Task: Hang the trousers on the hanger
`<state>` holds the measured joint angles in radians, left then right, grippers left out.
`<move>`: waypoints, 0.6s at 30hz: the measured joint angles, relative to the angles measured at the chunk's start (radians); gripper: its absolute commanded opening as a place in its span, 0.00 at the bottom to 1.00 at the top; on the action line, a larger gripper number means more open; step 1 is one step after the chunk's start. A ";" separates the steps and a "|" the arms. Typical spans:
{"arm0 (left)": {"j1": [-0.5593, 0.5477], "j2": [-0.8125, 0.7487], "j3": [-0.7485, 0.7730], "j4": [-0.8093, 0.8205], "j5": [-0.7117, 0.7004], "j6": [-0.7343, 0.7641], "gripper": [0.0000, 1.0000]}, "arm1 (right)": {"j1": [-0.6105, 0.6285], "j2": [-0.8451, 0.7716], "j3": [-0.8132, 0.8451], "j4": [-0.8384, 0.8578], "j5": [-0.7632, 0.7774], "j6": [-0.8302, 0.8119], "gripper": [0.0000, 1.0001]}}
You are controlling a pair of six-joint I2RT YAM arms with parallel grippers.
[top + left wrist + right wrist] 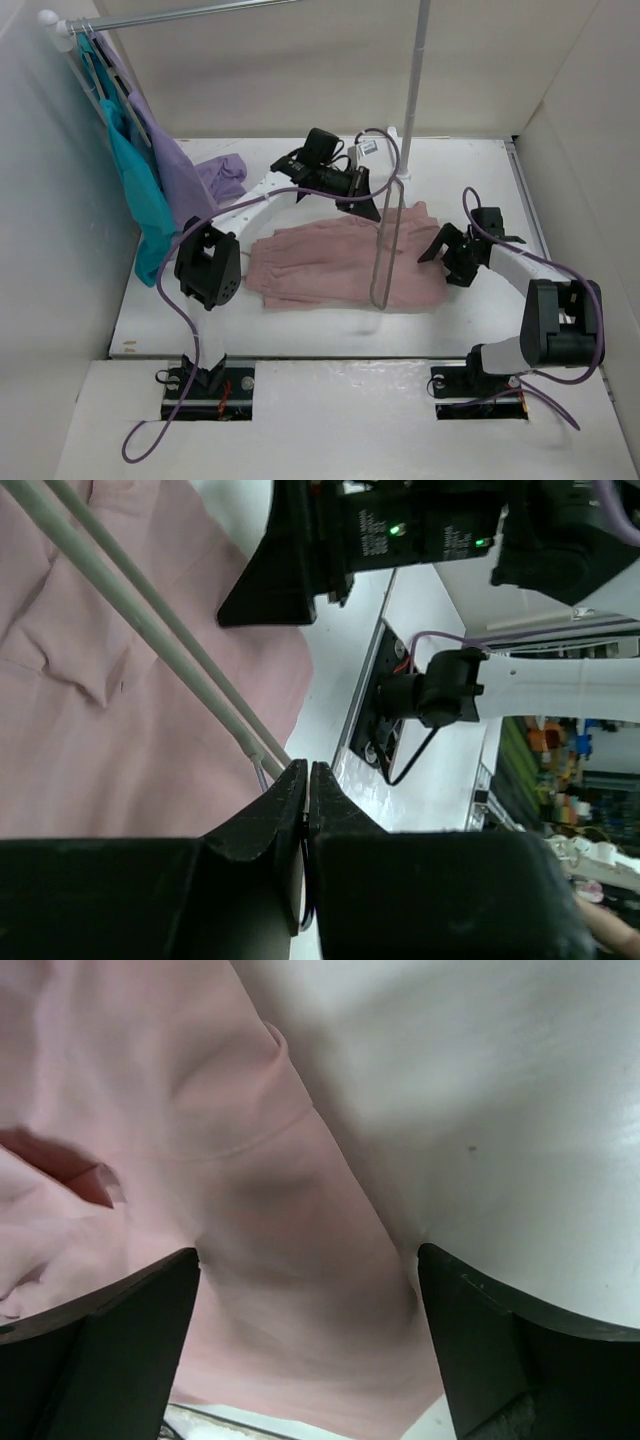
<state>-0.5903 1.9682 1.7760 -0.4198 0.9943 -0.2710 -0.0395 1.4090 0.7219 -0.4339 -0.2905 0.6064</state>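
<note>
The dusty-pink trousers [320, 262] lie flat in the middle of the white table. The thin grey hanger [379, 285] stands tilted on edge over their right part. My left gripper [372, 205] is shut on the hanger's wire hook. In the left wrist view the jaws [308, 772] are closed on the thin wire, and the hanger's two bars [140, 634] run up-left across the trousers [120, 740]. My right gripper [440, 250] is open and empty, low over the trousers' right edge. In the right wrist view its fingers [308, 1260] straddle pink fabric [200, 1110].
A rail at the far left holds a teal garment [140, 195] and a lilac garment [172, 160]. Another lilac heap [225, 177] lies on the table behind the trousers. A vertical white pole [413, 90] stands at the back. White walls enclose the table.
</note>
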 measured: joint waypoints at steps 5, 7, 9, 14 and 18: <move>-0.004 0.005 -0.157 0.121 -0.066 -0.119 0.00 | 0.000 0.002 -0.016 0.047 -0.015 0.004 0.39; -0.004 0.014 -0.194 0.128 -0.120 -0.123 0.00 | 0.000 0.005 -0.019 0.051 -0.025 0.009 0.20; -0.004 0.020 -0.213 0.132 -0.171 -0.119 0.00 | 0.000 0.006 -0.019 0.053 -0.031 0.009 0.00; -0.004 0.020 -0.237 0.156 -0.257 -0.097 0.00 | 0.003 -0.026 -0.010 0.026 -0.027 -0.001 0.00; -0.003 0.020 -0.285 0.175 -0.297 -0.077 0.00 | 0.105 -0.132 0.066 -0.021 0.029 -0.019 0.00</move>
<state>-0.5938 1.9884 1.4910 -0.2447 0.6971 -0.3481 0.0650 1.2770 0.7879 -0.4553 -0.2619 0.5877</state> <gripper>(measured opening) 0.010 0.035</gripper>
